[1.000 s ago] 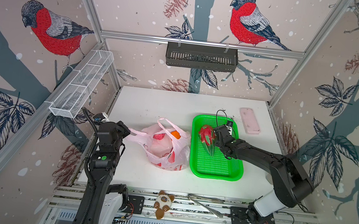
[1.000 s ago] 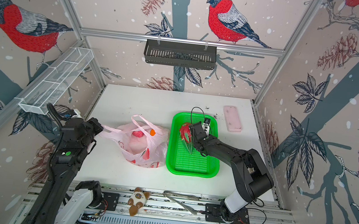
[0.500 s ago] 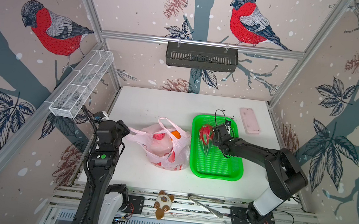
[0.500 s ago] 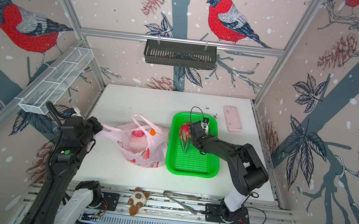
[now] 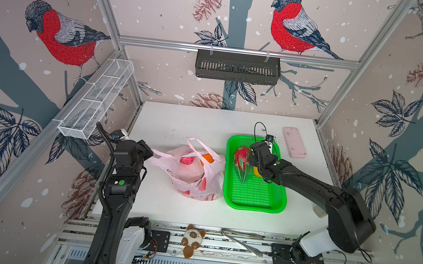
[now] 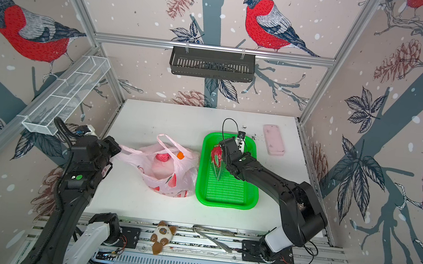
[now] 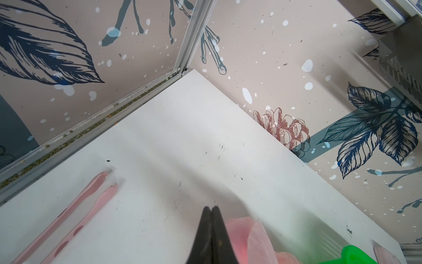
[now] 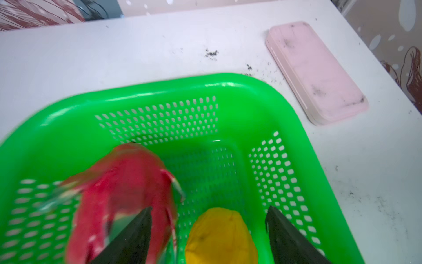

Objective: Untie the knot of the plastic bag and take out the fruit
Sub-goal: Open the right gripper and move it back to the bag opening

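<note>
The pale pink plastic bag (image 5: 193, 182) (image 6: 168, 181) lies open on the white table, its two loop handles apart; no knot shows. Inside it I see a magenta fruit (image 5: 187, 160) and an orange one (image 5: 208, 158). My left gripper (image 5: 150, 154) (image 7: 211, 208) is shut on one bag handle, pulled out to the left. My right gripper (image 5: 251, 165) (image 8: 209, 219) hangs open inside the green basket (image 5: 253, 206) (image 8: 159, 91). A blurred dragon fruit (image 5: 241, 159) (image 8: 123, 187) lies beside one finger. A yellow fruit (image 8: 220, 237) sits between the fingers, not held.
A flat pink slab (image 5: 294, 142) (image 8: 317, 73) lies behind and to the right of the basket. A plush toy (image 5: 192, 241) and metal tongs (image 5: 242, 240) rest on the front rail. A black basket (image 5: 237, 67) hangs on the back wall, a white wire rack (image 5: 96, 99) on the left wall.
My right gripper's jaws have spread and let go of the yellow fruit, which now lies in the green basket. The left gripper and the bag have stayed put.
</note>
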